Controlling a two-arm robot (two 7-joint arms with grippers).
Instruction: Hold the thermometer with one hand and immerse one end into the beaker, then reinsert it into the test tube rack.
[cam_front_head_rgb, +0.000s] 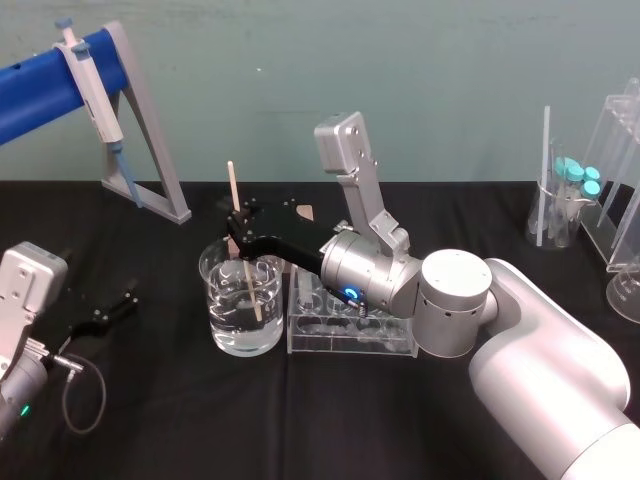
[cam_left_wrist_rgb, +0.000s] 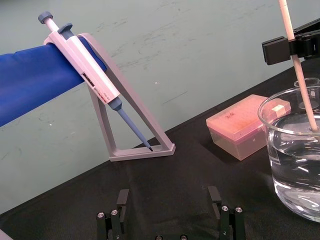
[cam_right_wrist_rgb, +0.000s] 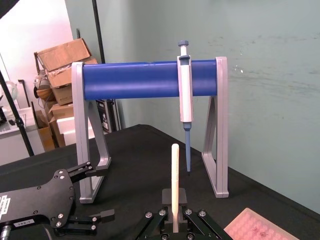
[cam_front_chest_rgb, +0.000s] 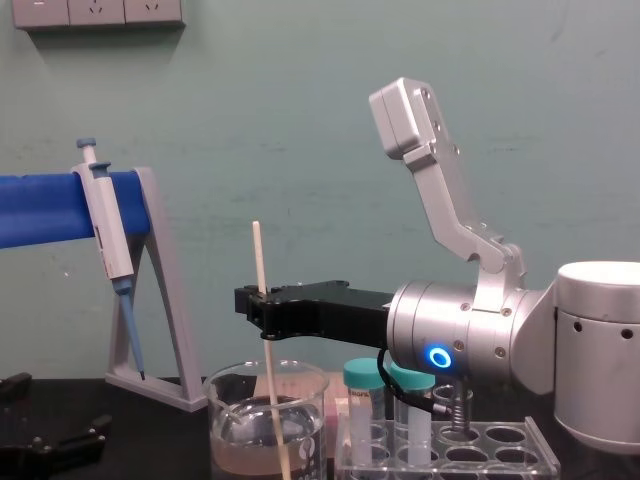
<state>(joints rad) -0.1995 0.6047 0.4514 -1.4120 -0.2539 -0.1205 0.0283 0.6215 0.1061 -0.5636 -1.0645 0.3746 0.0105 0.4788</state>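
Observation:
My right gripper (cam_front_head_rgb: 240, 218) is shut on the thermometer (cam_front_head_rgb: 244, 262), a thin cream-white rod. It holds the rod slightly tilted over the beaker (cam_front_head_rgb: 225, 335). The rod's lower end sits in the clear liquid, as the chest view shows for the thermometer (cam_front_chest_rgb: 268, 360) and beaker (cam_front_chest_rgb: 225, 440). The right gripper (cam_front_chest_rgb: 262, 305) grips the rod near its middle, above the rim. The clear test tube rack (cam_front_head_rgb: 385, 345) stands just right of the beaker, under the right arm, with capped tubes (cam_front_chest_rgb: 365, 390) in it. My left gripper (cam_left_wrist_rgb: 170, 215) is held open and empty above the table, to the left of the beaker.
A grey-and-blue pipette (cam_front_head_rgb: 95, 85) hangs on its stand (cam_front_head_rgb: 150, 150) at the back left. A pink tip box (cam_left_wrist_rgb: 245, 125) lies behind the beaker. Glassware with capped tubes (cam_front_head_rgb: 565, 200) stands at the far right. A cable (cam_front_head_rgb: 85, 390) loops by the left arm.

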